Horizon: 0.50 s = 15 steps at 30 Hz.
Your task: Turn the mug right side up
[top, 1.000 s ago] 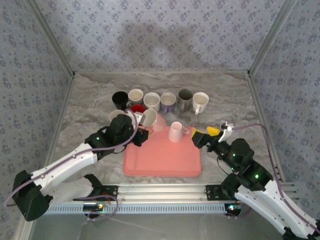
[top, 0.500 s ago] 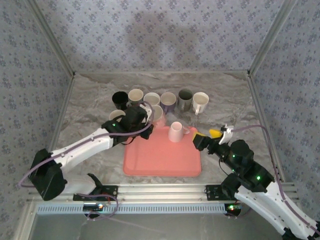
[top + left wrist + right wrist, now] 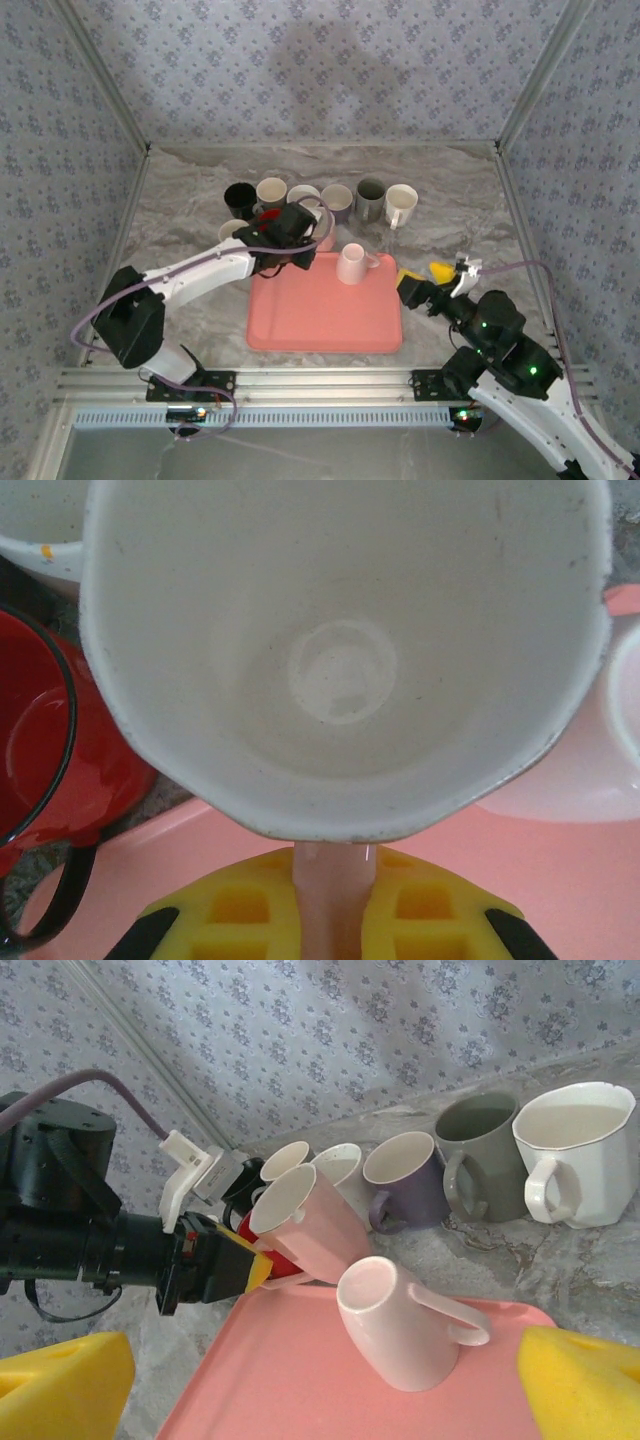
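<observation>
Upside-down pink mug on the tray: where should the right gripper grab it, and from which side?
Take the handle, coming in from the right of the mug. It stands rim-down on the tray, so the rim is out of reach, while the handle sticks out sideways toward the open right gripper. A handle grip probably also suits the flip.
</observation>
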Tool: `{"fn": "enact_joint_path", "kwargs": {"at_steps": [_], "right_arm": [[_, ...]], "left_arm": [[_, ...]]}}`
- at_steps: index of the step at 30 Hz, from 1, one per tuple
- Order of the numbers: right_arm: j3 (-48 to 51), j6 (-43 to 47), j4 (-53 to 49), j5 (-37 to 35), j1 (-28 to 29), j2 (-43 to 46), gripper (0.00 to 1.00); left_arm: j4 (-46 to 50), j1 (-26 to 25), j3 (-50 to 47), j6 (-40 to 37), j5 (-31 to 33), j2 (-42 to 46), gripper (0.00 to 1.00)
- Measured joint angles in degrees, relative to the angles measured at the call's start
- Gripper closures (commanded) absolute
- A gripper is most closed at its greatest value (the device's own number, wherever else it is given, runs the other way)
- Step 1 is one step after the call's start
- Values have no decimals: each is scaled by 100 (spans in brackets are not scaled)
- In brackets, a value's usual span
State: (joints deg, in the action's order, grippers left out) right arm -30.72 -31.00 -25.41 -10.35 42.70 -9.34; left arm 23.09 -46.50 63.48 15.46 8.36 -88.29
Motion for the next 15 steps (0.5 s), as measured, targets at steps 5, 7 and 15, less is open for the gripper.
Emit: {"fn": "enact_joint_path", "kwargs": {"at_steps": [5,7,15], "right_arm": [[0,50,-140,-39,0,144,0],[0,68,-188,-42,0,184,0],[-2,107,-278,-37,0,188,0]], "left_arm": [[-2,39,79,-2,50,-262,100],[31,63,98,-2,72,-354,100],[31,151,216,-66,157,-601,100]]}}
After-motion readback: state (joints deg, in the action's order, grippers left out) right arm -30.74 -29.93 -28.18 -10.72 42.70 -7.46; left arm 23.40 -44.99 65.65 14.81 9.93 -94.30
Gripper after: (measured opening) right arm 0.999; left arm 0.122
